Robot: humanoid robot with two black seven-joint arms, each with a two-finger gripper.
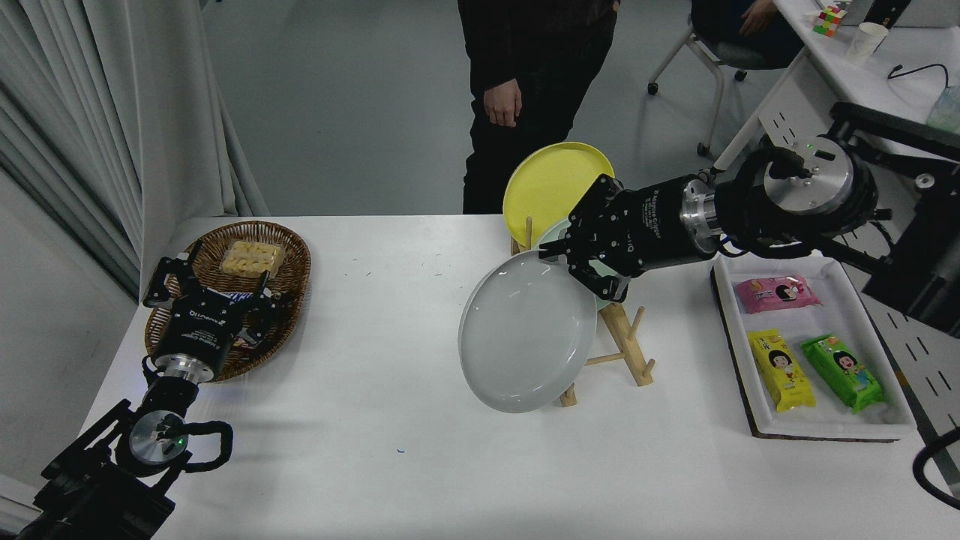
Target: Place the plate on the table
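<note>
The pale grey plate [525, 334] hangs tilted above the white table [375, 450], just left of the wooden rack [626, 341]. My right gripper [571, 259] is shut on the plate's upper right rim, its arm reaching in from the right edge. A yellow plate [551, 184] and a mint green plate [553, 229], mostly hidden behind the gripper, stand in the rack. My left gripper [206, 289] stays parked at the lower left over the basket, fingers open.
A wicker basket [289, 259] with snacks sits at the left. A white tray [724, 281] with three snack packs lies at the right. A person [525, 75] stands at the far side behind the rack.
</note>
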